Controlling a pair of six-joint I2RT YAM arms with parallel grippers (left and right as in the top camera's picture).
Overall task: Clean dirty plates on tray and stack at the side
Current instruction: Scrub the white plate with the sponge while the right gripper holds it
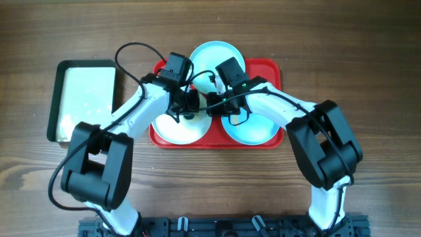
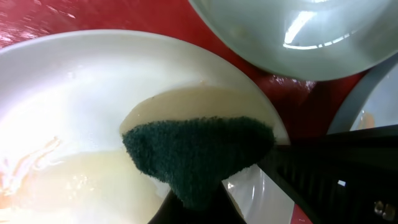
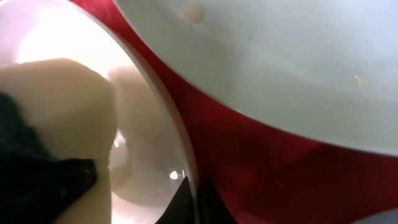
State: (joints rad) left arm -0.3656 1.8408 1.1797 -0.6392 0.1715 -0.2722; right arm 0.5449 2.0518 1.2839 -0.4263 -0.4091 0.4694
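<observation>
The red tray [image 1: 268, 69] holds three plates: a white plate [image 1: 172, 130] at front left, a turquoise plate [image 1: 253, 131] at front right and another turquoise plate [image 1: 209, 54] at the back. My left gripper [image 1: 190, 105] is shut on a green-and-yellow sponge [image 2: 199, 155] that rests on the white plate [image 2: 74, 99]. My right gripper [image 1: 214, 105] is shut on that plate's right rim, one finger on each side [image 3: 196, 199]. The sponge [image 3: 56, 106] and the white plate [image 3: 149, 155] also show in the right wrist view.
A cream pan [image 1: 85, 99] with a dark rim stands left of the tray. Both arms reach in over the tray's middle. A turquoise plate [image 2: 298, 31] lies close beyond the sponge, and one [image 3: 280, 68] lies just right of my right fingers.
</observation>
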